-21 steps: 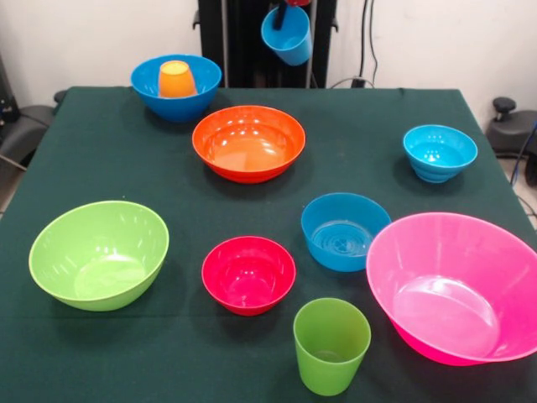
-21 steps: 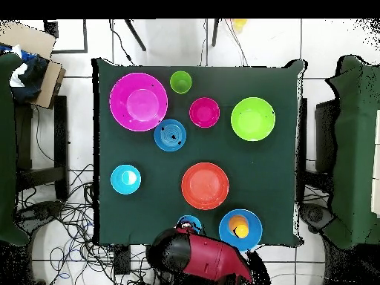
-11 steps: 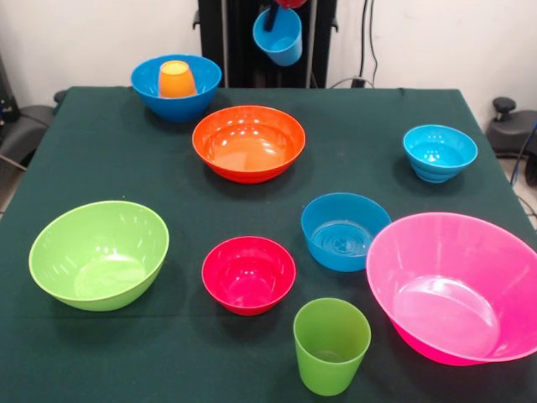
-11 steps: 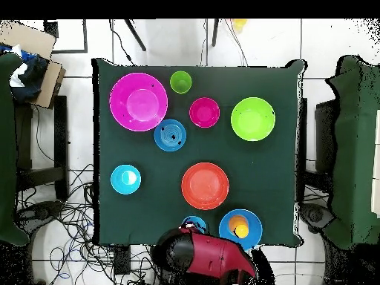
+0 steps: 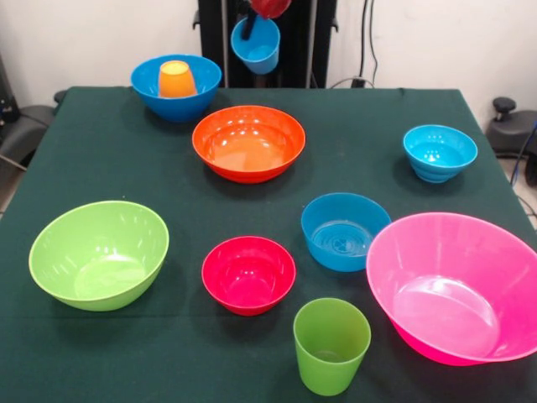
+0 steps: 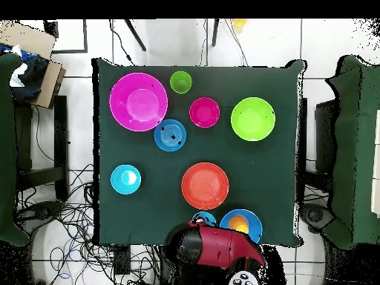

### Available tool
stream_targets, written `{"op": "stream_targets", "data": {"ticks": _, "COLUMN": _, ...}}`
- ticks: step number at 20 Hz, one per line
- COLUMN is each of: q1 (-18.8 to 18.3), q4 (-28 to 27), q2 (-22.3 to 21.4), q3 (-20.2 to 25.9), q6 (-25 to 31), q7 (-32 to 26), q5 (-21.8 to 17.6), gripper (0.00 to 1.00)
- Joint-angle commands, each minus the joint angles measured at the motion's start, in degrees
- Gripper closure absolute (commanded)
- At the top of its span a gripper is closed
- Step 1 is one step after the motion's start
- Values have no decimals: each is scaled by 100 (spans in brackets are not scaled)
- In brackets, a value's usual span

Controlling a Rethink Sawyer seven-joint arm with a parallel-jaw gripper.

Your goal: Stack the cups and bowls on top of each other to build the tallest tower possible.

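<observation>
My gripper point(image 5: 250, 28) hangs at the table's far edge, shut on the rim of the light blue cup point(image 5: 257, 45), which tilts in the air. Left of it stands the large blue bowl point(image 5: 144, 86) with the orange cup point(image 5: 176, 79) inside. The wide orange bowl point(image 5: 248, 143) lies just in front. Across the cloth sit the turquoise bowl point(image 5: 440, 152), medium blue bowl point(image 5: 344, 232), pink bowl point(image 5: 457, 290), red bowl point(image 5: 248, 274), lime green bowl point(image 5: 99, 254) and green cup point(image 5: 331, 345). In the overhead view the light blue cup point(image 6: 205, 218) peeks out beside the blue bowl point(image 6: 254, 222).
The red arm point(image 6: 217, 249) covers the table's edge by the robot in the overhead view. A dark green cloth point(image 5: 109, 159) covers the table. Cables lie on the floor at one side, and a cardboard box point(image 6: 33, 63) sits off one corner.
The gripper has carried the light blue cup sideways and slightly down, closer to the large blue bowl with the orange cup. Nothing on the table has moved.
</observation>
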Motion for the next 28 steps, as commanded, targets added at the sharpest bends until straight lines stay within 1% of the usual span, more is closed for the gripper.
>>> {"op": "stream_targets", "data": {"ticks": 1, "q1": -117, "q4": -697, "q2": 420, "q3": 399, "q6": -198, "q7": -207, "q5": -443, "gripper": 100}}
{"op": "stream_targets", "data": {"ticks": 6, "q1": -135, "q4": -812, "q2": 446, "q3": 444, "q6": -128, "q7": -196, "q5": -468, "gripper": 100}}
{"op": "stream_targets", "data": {"ticks": 13, "q1": -185, "q4": -1050, "q2": 614, "q3": 479, "q6": -237, "q7": -197, "q5": -547, "gripper": 100}}
{"op": "stream_targets", "data": {"ticks": 21, "q1": -3, "q4": -1440, "q2": 927, "q3": 349, "q6": -255, "q7": 56, "q5": -520, "gripper": 100}}
{"op": "stream_targets", "data": {"ticks": 25, "q1": 37, "q4": -1640, "q2": 1143, "q3": 303, "q6": -409, "q7": 137, "q5": -515, "gripper": 100}}
{"op": "stream_targets", "data": {"ticks": 28, "q1": 65, "q4": -1775, "q2": 1249, "q3": 285, "q6": -413, "q7": 167, "q5": -483, "gripper": 100}}
